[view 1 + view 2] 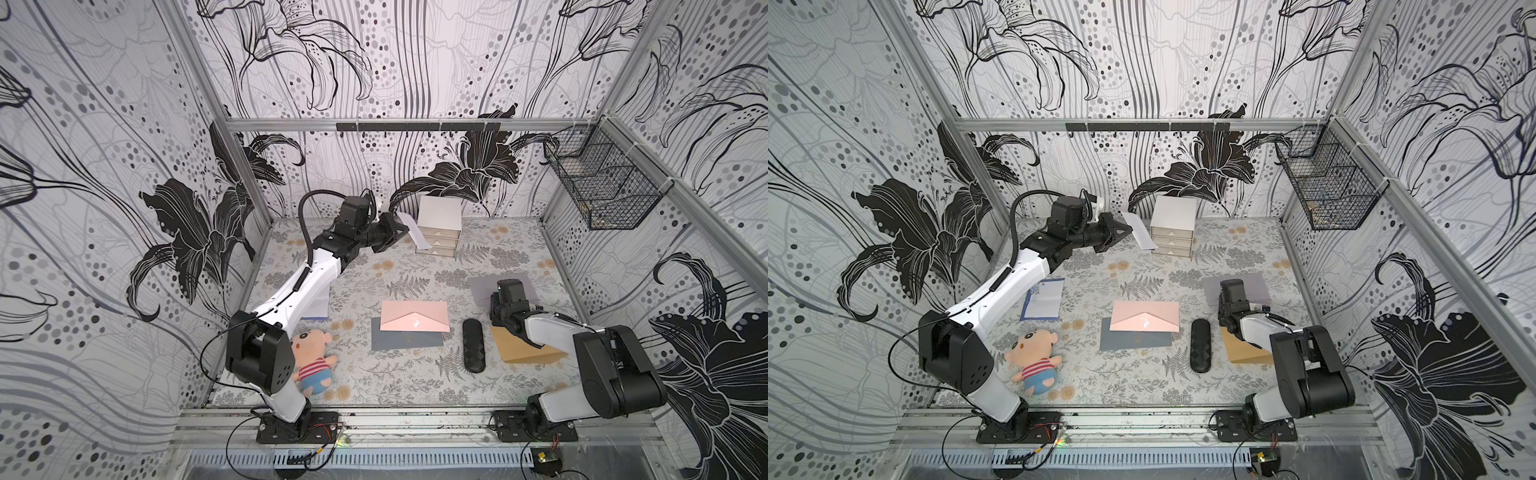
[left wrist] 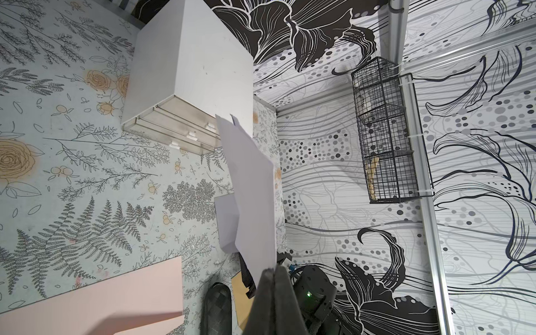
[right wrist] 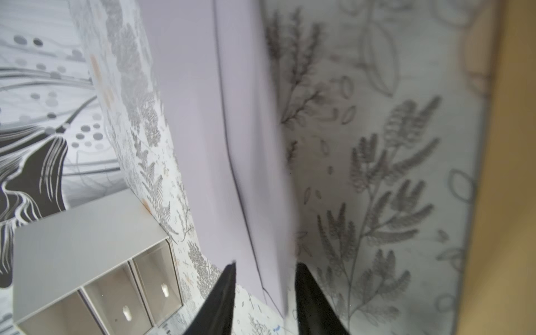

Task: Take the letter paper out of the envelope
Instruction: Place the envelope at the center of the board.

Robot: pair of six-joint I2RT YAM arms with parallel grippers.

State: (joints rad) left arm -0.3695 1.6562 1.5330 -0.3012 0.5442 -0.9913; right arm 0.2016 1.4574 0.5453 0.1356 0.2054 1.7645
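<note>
My left gripper (image 1: 404, 227) is clenched on the letter paper (image 1: 414, 232), holding it in the air just beside the white drawer unit (image 1: 439, 216) at the back of the floral mat (image 1: 415, 374). My right gripper (image 3: 265, 268) is released, jaws apart over the lavender envelope (image 3: 188, 116), which lies flat on the mat's right side.

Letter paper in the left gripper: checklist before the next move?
1. Left gripper shut on letter paper: ok.
2. Letter paper fully out of the lavender envelope, held in the air apart from it: ok.
3. Right gripper open: ok.
4. Right gripper clear of the envelope: cannot tell; its jaws straddle the envelope's edge in the right wrist view.
5. Paper clear of the drawer unit: cannot tell; they overlap in both top views.
</note>
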